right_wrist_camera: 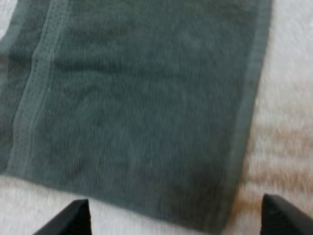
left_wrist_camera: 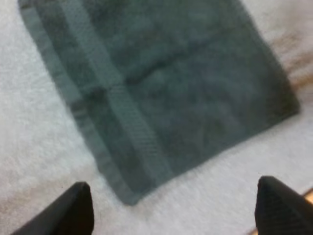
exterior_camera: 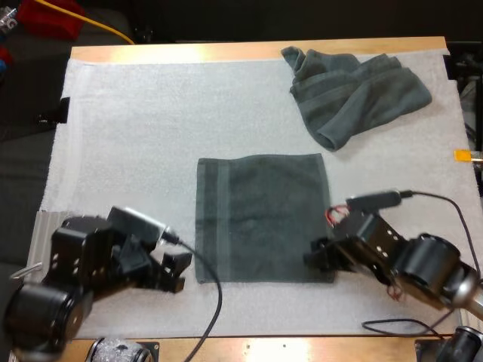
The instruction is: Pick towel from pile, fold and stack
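At the centre of the white mat [exterior_camera: 128, 128] | flat towel [exterior_camera: 260, 219] lies nearly square, striped band [exterior_camera: 219, 219] running near-to-far along its left edge | my left gripper [exterior_camera: 179, 273] just off its near left corner, right gripper [exterior_camera: 313, 255] at its near right corner, both spread and empty | crumpled towel [exterior_camera: 355, 90] far right.

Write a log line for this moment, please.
dark grey-green cloth towel: spread flat | left claw: open by near-left corner | right claw: open by near-right corner

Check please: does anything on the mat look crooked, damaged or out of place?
Nothing stands out. The flat towel lies smooth and nearly square to the mat, and the crumpled towel sits bunched at the mat's far right corner.
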Controlling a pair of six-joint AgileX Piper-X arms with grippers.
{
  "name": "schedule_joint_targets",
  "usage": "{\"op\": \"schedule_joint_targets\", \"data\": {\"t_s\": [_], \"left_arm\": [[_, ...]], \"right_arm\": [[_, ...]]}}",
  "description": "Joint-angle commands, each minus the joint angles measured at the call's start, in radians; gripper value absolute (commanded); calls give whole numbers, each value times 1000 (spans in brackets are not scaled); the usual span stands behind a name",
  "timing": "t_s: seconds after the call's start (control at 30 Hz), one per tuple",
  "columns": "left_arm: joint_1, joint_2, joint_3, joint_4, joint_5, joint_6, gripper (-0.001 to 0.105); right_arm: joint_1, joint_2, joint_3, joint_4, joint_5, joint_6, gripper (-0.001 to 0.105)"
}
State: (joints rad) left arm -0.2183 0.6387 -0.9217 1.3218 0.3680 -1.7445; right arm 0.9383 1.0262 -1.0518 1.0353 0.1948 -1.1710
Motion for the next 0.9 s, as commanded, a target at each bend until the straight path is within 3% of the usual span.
{"op": "schedule_joint_targets", "data": {"t_s": [0.0, 0.3, 0.53, 0.73, 0.87], "left_arm": [[1, -21, -6, 32, 8, -10, 67], [1, -124, -6, 160, 16, -10, 67], [1, -145, -6, 201, 31, -10, 67], [1, -145, -6, 201, 31, -10, 67], [1, -145, -6, 201, 31, -10, 67]], "right_arm": [[14, -27, -1, 39, 29, 31, 67], [51, -159, -1, 185, 54, 162, 67], [51, -227, -1, 257, 71, 208, 67], [51, -246, 12, 263, 77, 209, 67], [51, -249, 80, 224, 55, 190, 67]]}}
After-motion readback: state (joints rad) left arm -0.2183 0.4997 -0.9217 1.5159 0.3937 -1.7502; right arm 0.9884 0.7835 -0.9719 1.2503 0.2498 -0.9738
